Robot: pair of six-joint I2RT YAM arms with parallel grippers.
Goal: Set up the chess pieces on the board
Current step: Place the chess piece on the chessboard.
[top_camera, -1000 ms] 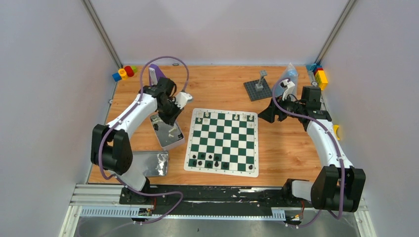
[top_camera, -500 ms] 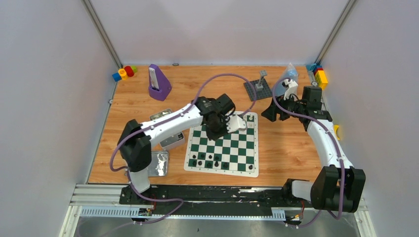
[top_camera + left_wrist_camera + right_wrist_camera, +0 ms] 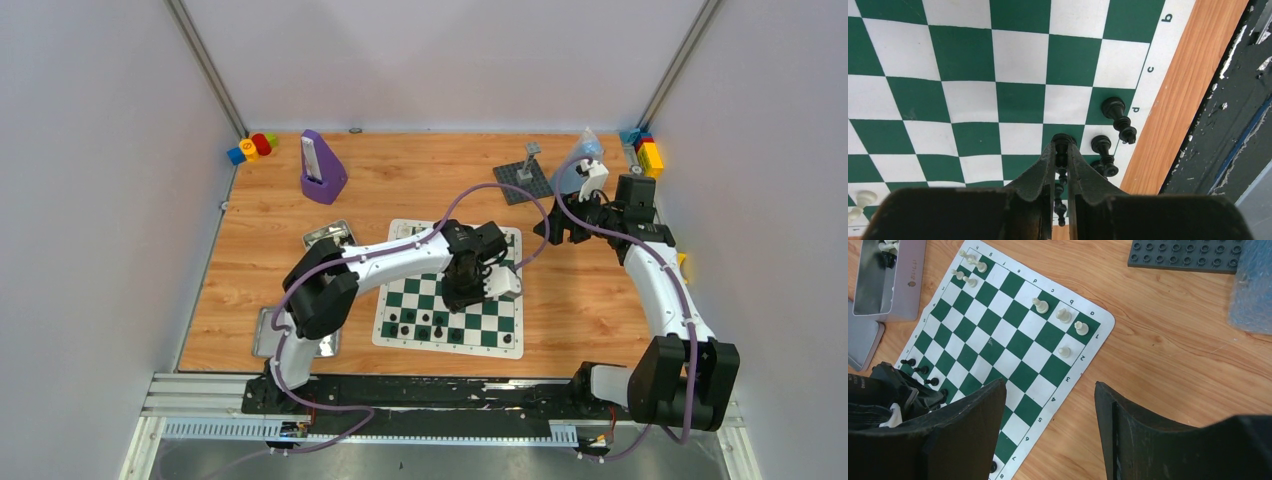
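The green-and-white board (image 3: 400,275) lies mid-table. My left gripper (image 3: 466,298) hangs over its near half, shut on a black chess piece (image 3: 1063,141) whose base shows past the fingertips. In the left wrist view two black pieces (image 3: 1118,117) (image 3: 1103,149) stand by the board's lettered edge, just right of the held one. More black pieces (image 3: 424,324) sit along the near rows. Several white pieces (image 3: 1064,316) stand on the far rows. My right gripper (image 3: 553,228) is open off the board's far right corner, empty above bare wood (image 3: 1050,390).
A metal tin (image 3: 325,238) with more pieces sits left of the board, its lid (image 3: 262,335) nearer the front. A purple stand (image 3: 322,165), a grey baseplate with a post (image 3: 520,180), a plastic bag (image 3: 1253,290) and coloured blocks (image 3: 252,147) (image 3: 645,150) line the back.
My left arm has swung from the tin on the left across to the board's near right part, carrying the black piece. The right arm has hardly moved.
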